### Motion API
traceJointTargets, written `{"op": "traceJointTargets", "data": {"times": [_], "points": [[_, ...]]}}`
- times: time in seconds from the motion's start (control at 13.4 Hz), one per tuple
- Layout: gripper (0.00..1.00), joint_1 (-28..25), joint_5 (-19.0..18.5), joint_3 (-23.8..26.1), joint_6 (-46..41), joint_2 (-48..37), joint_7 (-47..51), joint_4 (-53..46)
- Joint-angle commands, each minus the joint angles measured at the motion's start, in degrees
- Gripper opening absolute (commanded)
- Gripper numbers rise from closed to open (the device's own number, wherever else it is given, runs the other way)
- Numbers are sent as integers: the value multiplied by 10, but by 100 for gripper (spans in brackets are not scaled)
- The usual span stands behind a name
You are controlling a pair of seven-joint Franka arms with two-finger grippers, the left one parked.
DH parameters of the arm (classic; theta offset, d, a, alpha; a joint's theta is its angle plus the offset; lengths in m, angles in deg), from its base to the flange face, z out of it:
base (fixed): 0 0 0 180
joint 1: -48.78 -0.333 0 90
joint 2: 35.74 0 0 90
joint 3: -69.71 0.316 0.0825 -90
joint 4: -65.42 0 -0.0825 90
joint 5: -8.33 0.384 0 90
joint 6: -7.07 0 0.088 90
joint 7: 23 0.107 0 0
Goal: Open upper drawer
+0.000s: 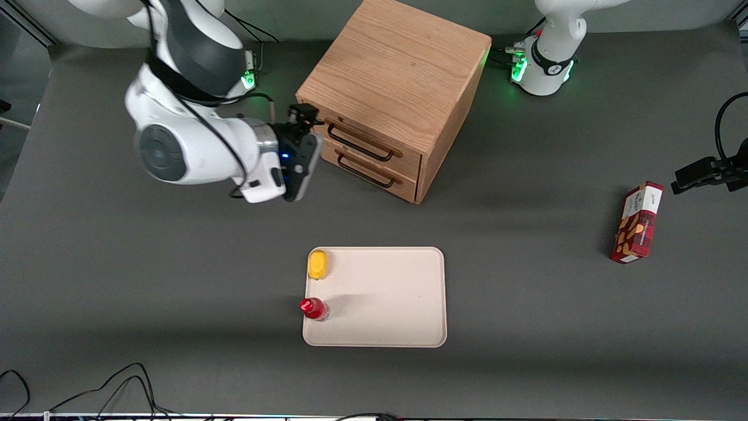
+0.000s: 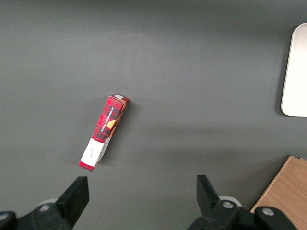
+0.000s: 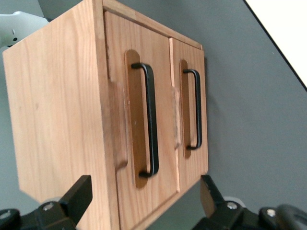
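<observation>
The upper drawer point(image 3: 144, 120) sat shut in the cabinet point(image 1: 397, 88), its black handle point(image 3: 149, 120) just ahead of the gripper point(image 3: 144, 201), whose fingers stood wide and empty. This looked like the approach; next, closing on the handle.

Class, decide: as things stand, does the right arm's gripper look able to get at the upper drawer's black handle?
Probably yes. The gripper hangs open in front of the cabinet, near one end of the upper drawer's handle, and nothing lies between them.
</observation>
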Motion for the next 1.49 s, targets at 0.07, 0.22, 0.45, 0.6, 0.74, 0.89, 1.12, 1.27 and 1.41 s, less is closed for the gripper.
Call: {"op": "traceJointTargets", "data": {"times": [0.07, 0.22, 0.45, 0.6, 0.74, 0.89, 1.12, 1.27, 1.41], "points": [[100, -3, -34, 35, 65, 34, 26, 23], [100, -3, -41, 43, 102, 33, 26, 57], [100, -3, -49, 54, 146, 30, 27, 92], [100, -3, -49, 60, 169, 27, 27, 115], [100, -4, -62, 65, 184, 29, 27, 127], [100, -4, -68, 66, 199, 30, 27, 137], [100, -3, -86, 65, 206, 37, 27, 138], [100, 7, -93, 59, 207, 56, 25, 123], [100, 8, -96, 53, 207, 70, 23, 101]]}}
